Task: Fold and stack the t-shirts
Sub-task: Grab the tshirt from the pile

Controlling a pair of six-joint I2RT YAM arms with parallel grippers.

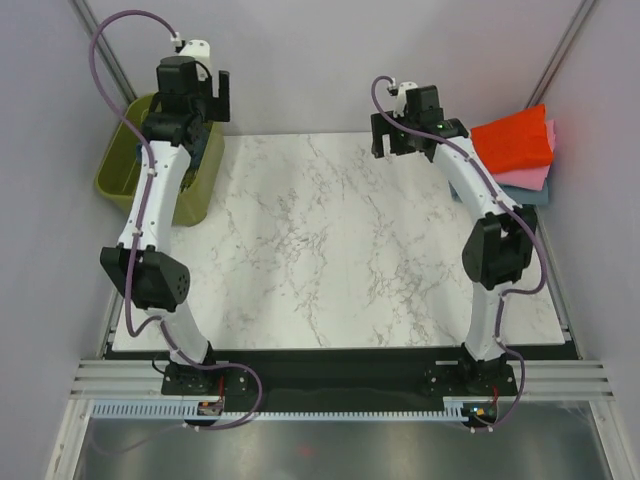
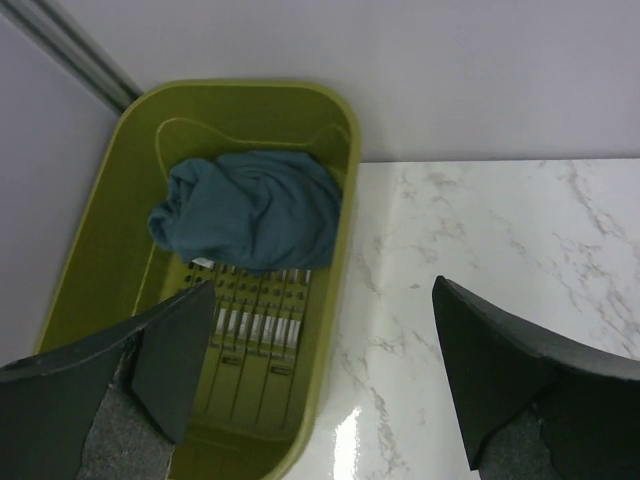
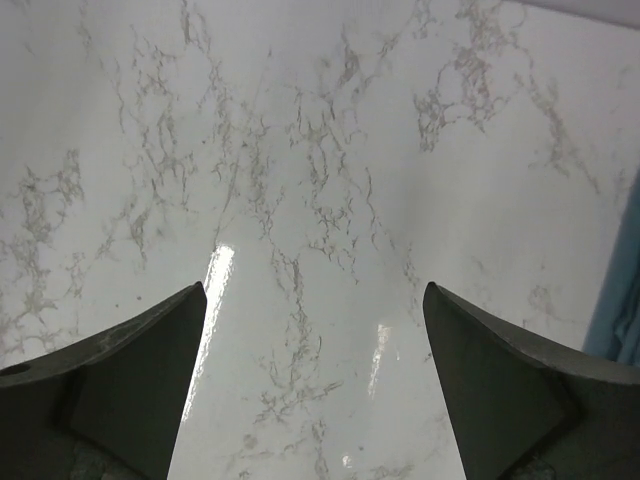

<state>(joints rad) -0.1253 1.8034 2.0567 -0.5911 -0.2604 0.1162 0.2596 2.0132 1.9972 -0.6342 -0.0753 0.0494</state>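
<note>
A crumpled slate blue-grey t-shirt (image 2: 250,210) lies in the far half of the olive-green basket (image 2: 95,260). My left gripper (image 2: 325,350) hovers open and empty over the basket's near right rim, short of the shirt; it also shows in the top view (image 1: 215,98). Folded t-shirts are stacked at the table's far right: red-orange (image 1: 512,140) on top, pink (image 1: 537,173) under it, teal blue (image 1: 530,193) lowest. My right gripper (image 1: 390,140) is open and empty over bare marble, left of the stack. The teal edge (image 3: 622,300) shows in the right wrist view.
The basket (image 1: 120,172) stands on the far left corner of the marble table (image 1: 330,250), against the grey wall. The left arm partly hides it in the top view. Walls close the back and both sides.
</note>
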